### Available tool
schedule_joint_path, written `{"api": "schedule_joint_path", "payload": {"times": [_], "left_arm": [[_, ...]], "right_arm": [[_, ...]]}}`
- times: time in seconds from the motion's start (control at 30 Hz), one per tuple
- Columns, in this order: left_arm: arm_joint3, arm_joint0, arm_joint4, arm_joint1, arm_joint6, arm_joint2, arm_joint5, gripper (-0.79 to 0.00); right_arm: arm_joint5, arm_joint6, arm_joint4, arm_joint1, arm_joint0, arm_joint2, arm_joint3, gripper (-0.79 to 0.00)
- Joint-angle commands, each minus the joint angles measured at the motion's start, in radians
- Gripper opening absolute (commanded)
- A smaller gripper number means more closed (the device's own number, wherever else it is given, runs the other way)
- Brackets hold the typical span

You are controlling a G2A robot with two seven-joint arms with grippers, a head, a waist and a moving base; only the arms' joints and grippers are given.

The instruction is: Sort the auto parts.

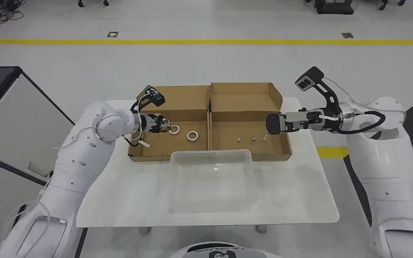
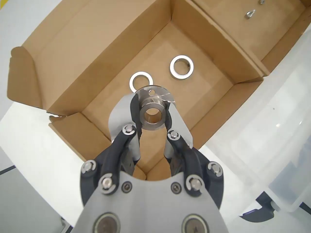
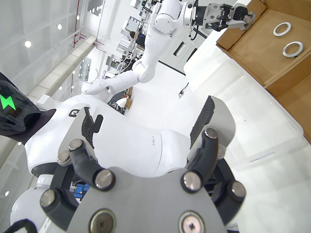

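**Flanged bushing being held over the left box**

The flanged bushing (image 2: 152,116) is being gripped by the left gripper (image 2: 151,109), whose jaws are being kept clamped on its hub from both sides. Its bore is being pointed back along the gripper toward the wrist, with the flange on the far side, facing the floor of the left box (image 2: 97,49). The part is being held above that floor, on the gripper's side of the nearer ring (image 2: 141,81); the second ring (image 2: 181,66) is lying a little farther off in the same box. A straight lowering and release is being judged as the likely coming move, with room on the bare cardboard short of the rings.

In the right box (image 1: 281,138), three small fasteners (image 1: 253,137) are lying in a row. The right gripper (image 3: 148,107) is being held with its jaws spread and nothing between them, above that box. A clear bin (image 1: 210,155) is standing just in front of both boxes.

No label or writing is being made out on the parts or the cardboard.
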Motion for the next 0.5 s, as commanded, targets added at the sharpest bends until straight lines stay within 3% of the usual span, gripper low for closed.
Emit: {"api": "schedule_joint_path", "payload": {"times": [0.0,0.47], "left_arm": [[0.030,-0.012,0.033,-0.003,0.012,0.019,-0.003,-0.785],[0.194,-0.098,0.142,-0.038,0.042,0.149,-0.013,-0.785]], "right_arm": [[0.000,0.000,0.000,0.000,0.000,0.000,0.000,0.000],[0.000,0.000,0.000,0.000,0.000,0.000,0.000,0.000]]}}
